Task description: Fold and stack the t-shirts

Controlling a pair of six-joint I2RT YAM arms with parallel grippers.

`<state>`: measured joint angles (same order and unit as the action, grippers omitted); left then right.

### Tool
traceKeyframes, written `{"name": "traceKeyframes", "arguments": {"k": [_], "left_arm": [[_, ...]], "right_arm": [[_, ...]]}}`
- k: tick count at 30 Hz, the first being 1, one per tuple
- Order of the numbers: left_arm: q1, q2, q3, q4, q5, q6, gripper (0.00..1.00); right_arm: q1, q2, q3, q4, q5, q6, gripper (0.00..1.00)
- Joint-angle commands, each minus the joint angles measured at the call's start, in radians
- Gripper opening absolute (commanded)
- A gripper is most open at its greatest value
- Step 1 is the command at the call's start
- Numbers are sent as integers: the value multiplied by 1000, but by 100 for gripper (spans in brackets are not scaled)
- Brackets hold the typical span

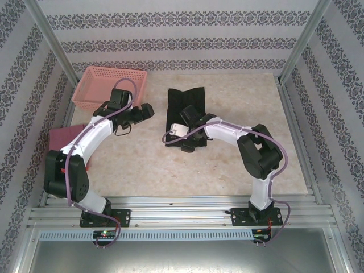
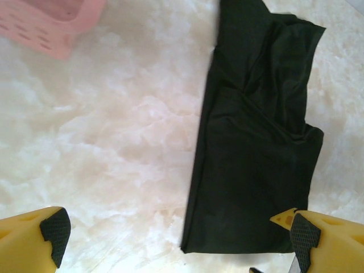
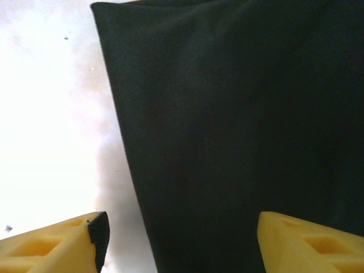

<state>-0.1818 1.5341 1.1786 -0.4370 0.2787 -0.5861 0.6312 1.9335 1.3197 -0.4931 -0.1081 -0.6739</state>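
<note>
I see both arms seated on black base plates (image 1: pixel 105 216) bolted to the aluminium rail (image 1: pixel 182 211). Above that rail, the left arm (image 1: pixel 91 133) and right arm (image 1: pixel 227 132) have smooth white shells between chunky black joint housings. A purple cable (image 1: pixel 68 165) loops along each arm from the rail end. The left gripper (image 2: pixel 173 236) has yellow plastic fingers (image 2: pixel 23 244) tipped with black ribbed pads (image 2: pixel 55 230). The right gripper (image 3: pixel 181 224) matches, and its yellow fingers look hollow-cored.

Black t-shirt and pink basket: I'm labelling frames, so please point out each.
black t-shirt (image 2: pixel 256 170), left wrist view, middle of the folded cloth.
pink basket (image 1: pixel 94 88), top external view, bare part of its inside.
</note>
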Motion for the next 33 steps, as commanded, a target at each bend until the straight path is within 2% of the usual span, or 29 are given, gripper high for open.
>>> {"name": "traceKeyframes", "arguments": {"k": [1, 8, 14, 17, 21, 26, 31, 33], "left_arm": [[16, -28, -23, -9, -18, 31, 100], [24, -20, -30, 13, -11, 25, 100], [28, -5, -33, 20, -1, 25, 100], [30, -5, -41, 27, 2, 23, 100], [33, -4, -45, 29, 4, 29, 100], [30, -3, -60, 44, 15, 61, 100], [15, -47, -122, 128, 11, 120, 100], [0, -71, -150, 163, -29, 153, 100]], "right_arm": [[12, 41, 49, -40, 3, -37, 66], [22, 93, 101, -72, -5, -43, 67], [23, 133, 125, -87, 5, -49, 62], [24, 149, 127, -90, 23, -56, 51], [24, 148, 121, -91, 36, -56, 24], [28, 96, 76, -104, 28, -36, 0], [45, -26, -23, -129, 1, 13, 0], [60, -81, -60, -154, -10, 29, 0]]}}
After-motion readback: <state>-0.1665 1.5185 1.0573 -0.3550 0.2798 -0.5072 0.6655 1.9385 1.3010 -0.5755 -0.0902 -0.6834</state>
